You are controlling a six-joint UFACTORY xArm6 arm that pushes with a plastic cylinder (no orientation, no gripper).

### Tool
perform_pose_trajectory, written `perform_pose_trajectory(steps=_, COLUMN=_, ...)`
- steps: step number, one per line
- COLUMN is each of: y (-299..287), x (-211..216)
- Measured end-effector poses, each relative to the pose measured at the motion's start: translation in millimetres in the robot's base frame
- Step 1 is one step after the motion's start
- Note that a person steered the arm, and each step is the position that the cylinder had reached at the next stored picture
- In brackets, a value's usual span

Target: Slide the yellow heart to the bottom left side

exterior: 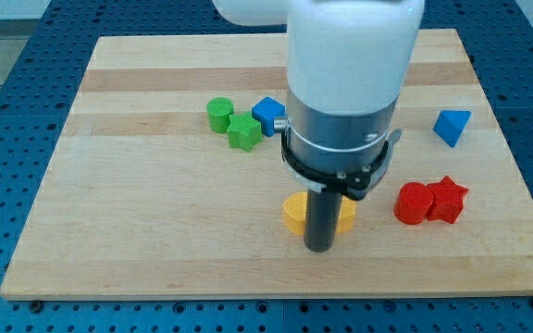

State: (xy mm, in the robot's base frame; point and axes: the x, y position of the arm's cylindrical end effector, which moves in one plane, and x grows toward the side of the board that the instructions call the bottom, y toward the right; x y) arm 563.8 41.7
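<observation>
The yellow heart point(295, 213) lies on the wooden board point(155, 203) near the view's bottom centre, partly hidden behind my rod. My tip point(319, 248) rests on the board just below the heart, at its middle, touching or nearly touching it. A second yellow piece point(347, 214) shows to the right of the rod; I cannot tell whether it is part of the heart or another block.
A green cylinder point(218, 113), a green star-like block point(243, 132) and a blue block point(267, 114) cluster above and left of the heart. A blue triangle point(452, 125) lies at the right. A red cylinder point(413, 203) and a red star point(447, 200) sit right of the heart.
</observation>
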Motion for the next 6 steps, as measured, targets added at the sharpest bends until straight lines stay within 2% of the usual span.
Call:
perform_pose_trajectory(steps=1, y=-12, x=-32)
perform_pose_trajectory(steps=2, y=-48, x=-63)
perform_pose_trajectory(steps=3, y=-69, x=-66)
perform_pose_trajectory(steps=5, y=-122, x=11)
perform_pose_trajectory(steps=6, y=-99, x=41)
